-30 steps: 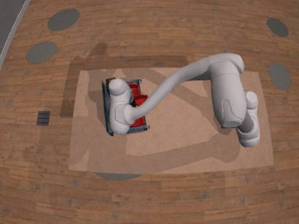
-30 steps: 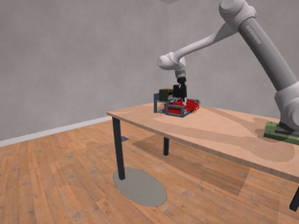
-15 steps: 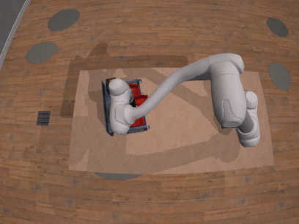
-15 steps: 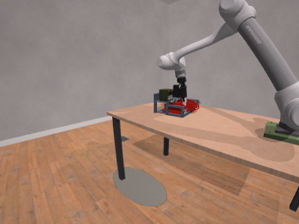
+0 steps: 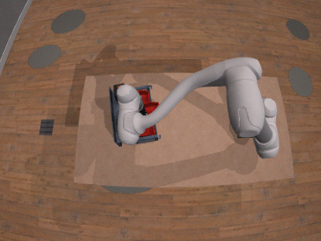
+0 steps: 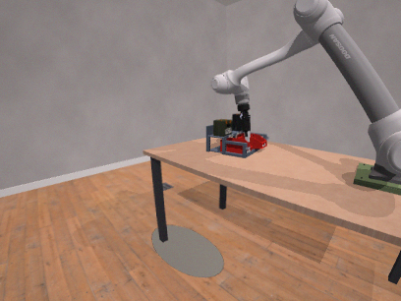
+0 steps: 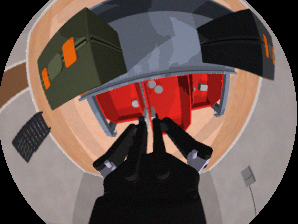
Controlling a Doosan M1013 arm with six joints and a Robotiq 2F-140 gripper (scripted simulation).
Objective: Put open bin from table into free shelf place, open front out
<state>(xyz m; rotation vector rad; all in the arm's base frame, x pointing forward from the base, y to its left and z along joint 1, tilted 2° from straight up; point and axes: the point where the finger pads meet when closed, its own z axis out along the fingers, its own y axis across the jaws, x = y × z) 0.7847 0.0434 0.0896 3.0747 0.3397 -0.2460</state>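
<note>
The middle open bin (image 5: 151, 106) (image 6: 260, 143) (image 7: 172, 107) is red, with small grey round parts inside. It stands in the row on the grey shelf (image 5: 147, 139) (image 7: 160, 37), but its front sticks out past the other bins and looks raised and tilted. Red bins stand on its left (image 5: 149, 131) (image 7: 111, 106) and right (image 7: 207, 101), each with a grey part. My gripper (image 6: 247, 138) (image 7: 150, 111) points down at the middle bin's left side wall. Its fingertips stand slightly apart, astride that wall, without visibly pinching it. The bin's underside and rear end are hidden.
On the shelf's upper board stand a dark green case (image 6: 222, 127) (image 7: 100, 55) at the left and a black case (image 7: 232, 42) at the right, with orange clips. They rise beside the space above the bins. The shelf stands on the wooden table (image 5: 189, 157) (image 6: 295, 182).
</note>
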